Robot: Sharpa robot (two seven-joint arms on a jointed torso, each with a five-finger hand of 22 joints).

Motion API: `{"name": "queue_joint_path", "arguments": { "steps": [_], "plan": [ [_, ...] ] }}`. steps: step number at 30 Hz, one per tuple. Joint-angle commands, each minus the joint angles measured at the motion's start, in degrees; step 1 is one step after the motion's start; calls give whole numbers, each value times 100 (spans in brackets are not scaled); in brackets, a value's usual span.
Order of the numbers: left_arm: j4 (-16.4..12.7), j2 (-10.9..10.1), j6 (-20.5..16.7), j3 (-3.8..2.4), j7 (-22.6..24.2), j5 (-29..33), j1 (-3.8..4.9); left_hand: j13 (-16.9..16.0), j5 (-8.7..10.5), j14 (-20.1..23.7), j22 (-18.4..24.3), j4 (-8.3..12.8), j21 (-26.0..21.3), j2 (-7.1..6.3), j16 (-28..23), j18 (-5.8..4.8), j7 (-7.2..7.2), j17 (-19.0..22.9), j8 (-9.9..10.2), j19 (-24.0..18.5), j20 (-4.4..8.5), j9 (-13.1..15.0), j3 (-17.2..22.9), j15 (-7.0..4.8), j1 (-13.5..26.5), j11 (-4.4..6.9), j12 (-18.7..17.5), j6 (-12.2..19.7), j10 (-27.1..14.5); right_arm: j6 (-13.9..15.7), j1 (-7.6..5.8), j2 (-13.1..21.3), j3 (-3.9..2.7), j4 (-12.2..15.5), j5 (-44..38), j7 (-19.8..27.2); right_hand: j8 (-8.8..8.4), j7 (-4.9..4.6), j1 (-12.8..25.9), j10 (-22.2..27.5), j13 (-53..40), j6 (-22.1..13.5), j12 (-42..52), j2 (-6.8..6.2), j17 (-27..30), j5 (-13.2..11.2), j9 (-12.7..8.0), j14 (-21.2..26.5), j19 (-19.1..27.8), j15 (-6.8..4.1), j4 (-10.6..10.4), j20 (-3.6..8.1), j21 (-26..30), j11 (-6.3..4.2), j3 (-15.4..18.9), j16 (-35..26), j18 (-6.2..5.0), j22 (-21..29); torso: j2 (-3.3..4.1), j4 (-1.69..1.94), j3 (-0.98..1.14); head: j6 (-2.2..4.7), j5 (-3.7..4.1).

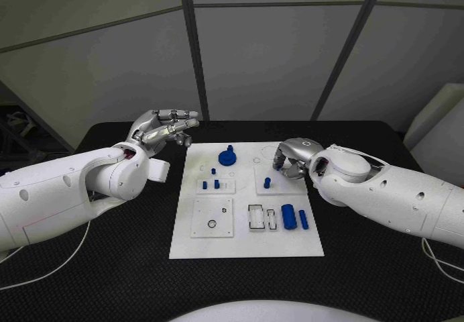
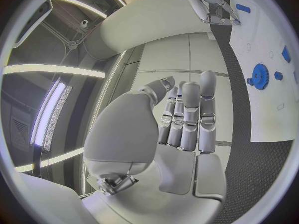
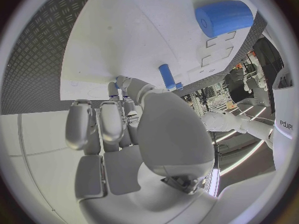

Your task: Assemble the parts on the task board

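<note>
The white board (image 1: 247,238) lies in the middle of the black table (image 1: 106,282), its long side running away from the robot. A blue gear (image 1: 227,157) with an upright stem stands near the board's far edge, left of centre. Nearer, two raised square plates sit side by side: the left one carries two small blue pegs (image 1: 211,184), the right one a single short blue peg (image 1: 267,182). In the near row, a square plate with a small ring (image 1: 224,211) sits on the left, a clear rectangular holder (image 1: 256,217) in the middle, and two blue cylinders lie flat on the right, a thick cylinder (image 1: 288,216) just beside a thin rod (image 1: 304,219). The left hand (image 1: 166,127) hovers off the board beyond its far left corner, above the table; in the left wrist view its fingers (image 2: 190,117) are stretched out side by side, holding nothing. The right hand (image 1: 293,158) is over the board's far right part, near the single peg; in the right wrist view its fingers (image 3: 99,127) curl in toward the palm, and a small blue peg shows at its fingertips, though they are partly hidden
</note>
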State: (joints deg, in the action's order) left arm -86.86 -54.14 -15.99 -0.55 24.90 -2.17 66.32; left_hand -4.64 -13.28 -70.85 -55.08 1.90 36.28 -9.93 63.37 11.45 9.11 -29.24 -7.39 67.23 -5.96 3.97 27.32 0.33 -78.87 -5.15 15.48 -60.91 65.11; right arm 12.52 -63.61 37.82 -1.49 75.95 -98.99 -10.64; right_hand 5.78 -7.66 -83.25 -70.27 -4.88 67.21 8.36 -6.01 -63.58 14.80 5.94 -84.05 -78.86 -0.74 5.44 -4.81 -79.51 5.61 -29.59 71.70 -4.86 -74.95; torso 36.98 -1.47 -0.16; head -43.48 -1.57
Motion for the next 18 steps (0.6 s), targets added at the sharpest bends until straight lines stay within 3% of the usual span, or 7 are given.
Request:
{"name": "queue_joint_path", "arguments": {
  "steps": [1, 12, 18],
  "plan": [
    [-7, -8, 70, -6, 30, 25, 7, -5, 22, 45, 11, 14, -24, 58, -38, -95, 34, 14, -34, -21, 0, -9, -11, 7, -15, -2, 25, 26, -29, 339, -4, 49, 0, 89, -152, -54, 28, -2, -25, -246, -100, 27, 36, -1, -5, -39, 6, -209, -55, -44, -10, -9, -34, -210, -38, 41, 120, -196, 2, 0, 1, 5, 6],
    [1, -25, 71, -6, 7, 25, 7, 0, 24, 56, 20, 28, -38, 60, -52, -97, 48, 37, -22, -24, -4, -14, -24, 15, -23, -16, 25, 56, -67, 757, -3, 344, -6, 535, -150, -59, 14, -6, 42, -221, -115, 21, 21, -32, -5, -76, 18, -208, -60, -39, -25, -16, -63, -205, -43, 62, 126, -227, -5, -4, -6, 11, 14],
    [0, -26, 69, -6, 2, 25, 7, 1, 24, 61, 22, 31, -41, 60, -59, -98, 52, 51, -18, -25, -5, -15, -28, 17, -24, -20, 26, 65, -76, 872, -5, 608, -12, 1087, -47, -80, 6, -9, 55, -207, -118, 12, 12, -43, -9, -78, 19, -207, -66, -36, -26, -18, -74, -202, -44, 70, 129, -241, -6, 2, -6, 16, 16]
  ]
}}
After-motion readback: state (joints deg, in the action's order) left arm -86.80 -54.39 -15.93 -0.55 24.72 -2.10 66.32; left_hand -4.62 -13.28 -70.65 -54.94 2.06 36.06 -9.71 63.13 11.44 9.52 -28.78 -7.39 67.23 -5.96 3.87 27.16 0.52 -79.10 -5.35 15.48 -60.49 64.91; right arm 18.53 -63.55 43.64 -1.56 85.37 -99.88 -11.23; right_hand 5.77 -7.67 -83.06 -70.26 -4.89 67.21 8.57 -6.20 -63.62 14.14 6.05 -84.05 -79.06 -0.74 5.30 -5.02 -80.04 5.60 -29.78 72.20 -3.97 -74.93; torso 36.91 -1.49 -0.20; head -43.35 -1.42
